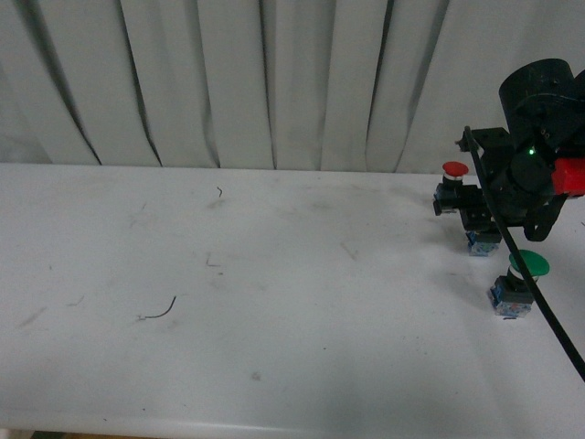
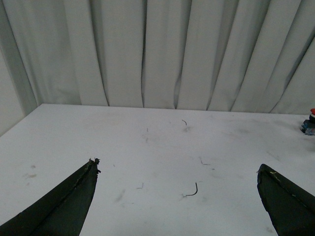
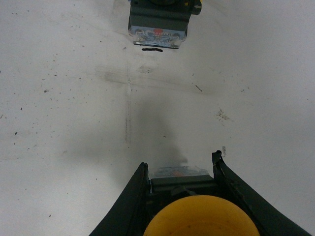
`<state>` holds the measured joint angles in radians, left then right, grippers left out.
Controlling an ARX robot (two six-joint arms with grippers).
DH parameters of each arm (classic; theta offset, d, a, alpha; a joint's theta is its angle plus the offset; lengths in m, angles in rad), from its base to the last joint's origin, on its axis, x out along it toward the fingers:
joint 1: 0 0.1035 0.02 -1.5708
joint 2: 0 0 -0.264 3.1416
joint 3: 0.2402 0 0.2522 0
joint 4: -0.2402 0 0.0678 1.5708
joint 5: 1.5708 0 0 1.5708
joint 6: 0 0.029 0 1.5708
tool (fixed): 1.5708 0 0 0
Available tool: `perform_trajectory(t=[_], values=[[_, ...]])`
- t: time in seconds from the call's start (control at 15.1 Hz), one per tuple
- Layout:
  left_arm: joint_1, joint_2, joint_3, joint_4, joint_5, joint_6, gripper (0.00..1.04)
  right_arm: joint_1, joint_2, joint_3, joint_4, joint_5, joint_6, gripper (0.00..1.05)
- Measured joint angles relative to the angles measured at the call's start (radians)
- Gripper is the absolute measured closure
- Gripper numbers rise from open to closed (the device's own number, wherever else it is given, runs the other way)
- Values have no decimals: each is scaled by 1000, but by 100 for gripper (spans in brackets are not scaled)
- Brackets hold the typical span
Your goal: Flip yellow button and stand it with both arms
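Nearest, the left pincer [image 2: 177, 196] hangs spread and empty over the bare table [image 1: 274, 302], while farther right the right pincer [image 3: 179, 169] loosens around the yellow button [image 3: 202, 216], which already stands upright on the tabletop.

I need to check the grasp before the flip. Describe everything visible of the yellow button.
The yellow button shows best in the right wrist view: a round, smooth yellow-orange cap nearest the camera, a black collar behind it, then a clear-blue contact block with an orange mark. It sits between the two black fingers of the right gripper, which flank its body closely on both sides. The block points toward the white table. In the front view the right arm hides it almost entirely, near the red-capped switch.
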<state>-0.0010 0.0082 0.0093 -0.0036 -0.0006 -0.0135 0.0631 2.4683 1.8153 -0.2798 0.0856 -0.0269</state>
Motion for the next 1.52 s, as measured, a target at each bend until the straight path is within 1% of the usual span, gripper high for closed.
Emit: perform_trajectory(t=[0.07, 0.4, 0.46, 0.53, 0.66, 0.86, 0.99, 1.13, 1.19, 1.26, 1.32, 1.39, 1.46, 1.52], values=[[0, 0, 0, 0, 0, 0, 7, 0, 0, -1, 0, -5, 0, 66], [0, 0, 0, 0, 0, 0, 7, -5, 0, -6, 11, -21, 0, 11], [0, 0, 0, 0, 0, 0, 7, -7, -1, -8, 14, -30, 7, 4], [0, 0, 0, 0, 0, 0, 7, -12, -7, -18, 27, -43, 10, 7], [0, 0, 0, 0, 0, 0, 7, -25, -53, -63, 60, -84, 37, 6], [0, 0, 0, 0, 0, 0, 7, -47, -221, -172, 143, -153, 50, 6], [0, 0, 0, 0, 0, 0, 7, -71, -393, -337, 285, -229, 65, 6], [0, 0, 0, 0, 0, 0, 7, -98, -623, -568, 482, -319, 113, 7], [0, 0, 0, 0, 0, 0, 7, -81, -796, -769, 766, -181, 84, 19], [0, 0, 0, 0, 0, 0, 7, -68, -987, -963, 910, -107, 58, 32], [0, 0, 0, 0, 0, 0, 7, -62, -1184, -1146, 949, -96, 48, 45], [0, 0, 0, 0, 0, 0, 7, -62, -1268, -1233, 962, -95, 41, 52], [0, 0, 0, 0, 0, 0, 7, -62, -1285, -1251, 966, -95, 41, 54], [0, 0, 0, 0, 0, 0, 7, -63, -1336, -1315, 976, -92, 37, 62]])
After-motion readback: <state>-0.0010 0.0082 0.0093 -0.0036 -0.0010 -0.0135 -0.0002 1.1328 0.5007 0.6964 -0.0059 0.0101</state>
